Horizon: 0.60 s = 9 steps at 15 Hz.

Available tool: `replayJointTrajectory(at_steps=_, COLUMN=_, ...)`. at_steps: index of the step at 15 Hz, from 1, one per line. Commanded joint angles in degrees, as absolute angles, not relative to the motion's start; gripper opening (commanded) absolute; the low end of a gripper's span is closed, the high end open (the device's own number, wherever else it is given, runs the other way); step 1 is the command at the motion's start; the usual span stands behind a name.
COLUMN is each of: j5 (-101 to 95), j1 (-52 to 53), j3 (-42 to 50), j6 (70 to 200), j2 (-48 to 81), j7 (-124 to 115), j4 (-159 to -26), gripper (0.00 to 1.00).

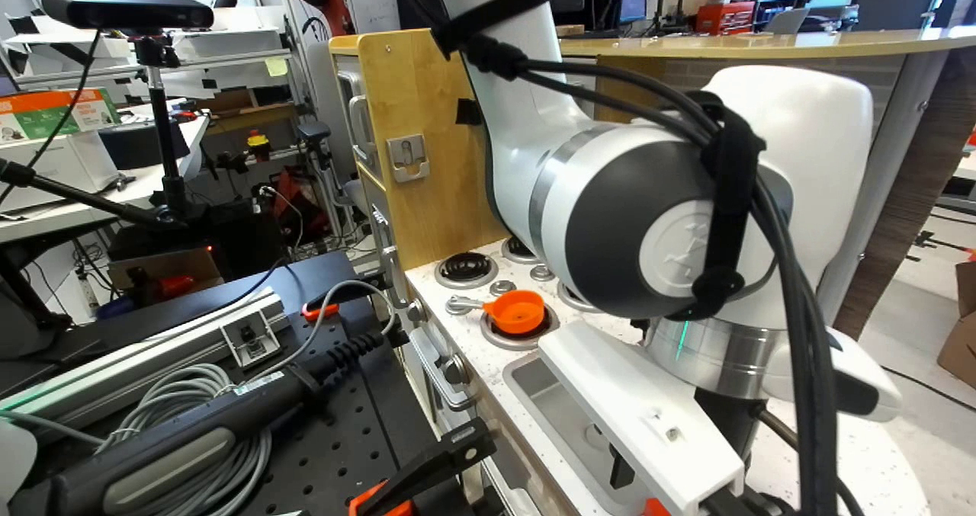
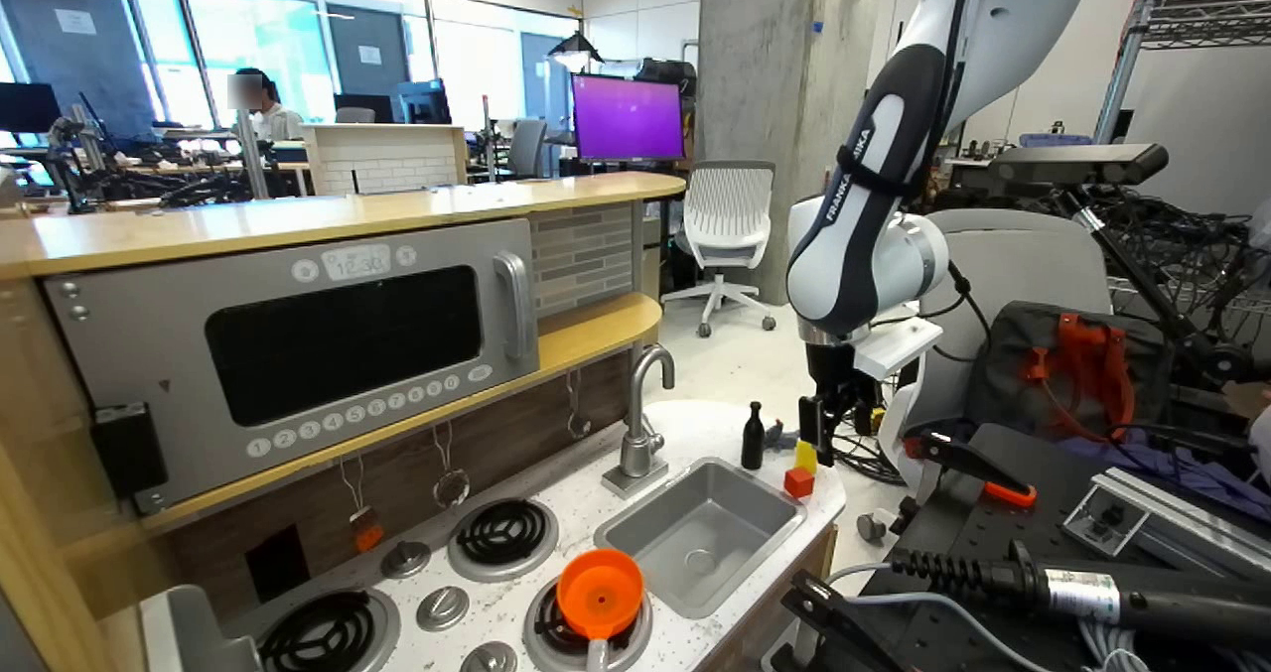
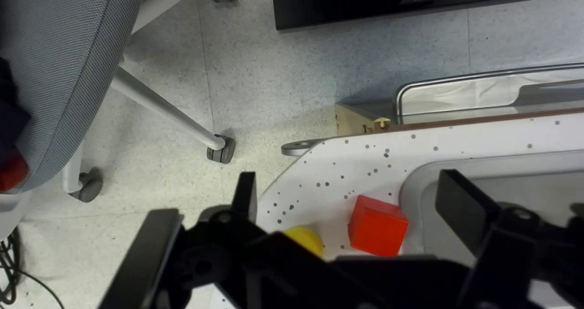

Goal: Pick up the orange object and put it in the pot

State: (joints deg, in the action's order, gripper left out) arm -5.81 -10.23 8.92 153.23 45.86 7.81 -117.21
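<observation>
Fingers (image 3: 464, 211) spread, the hand (image 3: 351, 197) hung near the red-orange block (image 3: 378, 229); reaching seemed the step, lowering around it the next.

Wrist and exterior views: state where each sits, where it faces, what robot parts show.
In an exterior view: from the sink end, facing the wood panel; arm in front.
In an exterior view: from the stove end, facing the sink; arm and fingers show.
Wrist view: on the arm, facing down at block and counter; fingers show.
Both exterior views share pot and sink.
</observation>
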Motion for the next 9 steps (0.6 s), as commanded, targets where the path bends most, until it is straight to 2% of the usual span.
replayJointTrajectory(at_steps=1, j5=-5.6, j1=-11.2, j3=8.8, j6=155.3, j2=49.4, j7=6.9, j4=-114.2, gripper=1.0)
replayJointTrajectory(at_steps=9, j5=-5.2, j1=-11.0, j3=7.0, j6=156.0, j2=53.3, j7=7.1, j4=-109.9, gripper=1.0)
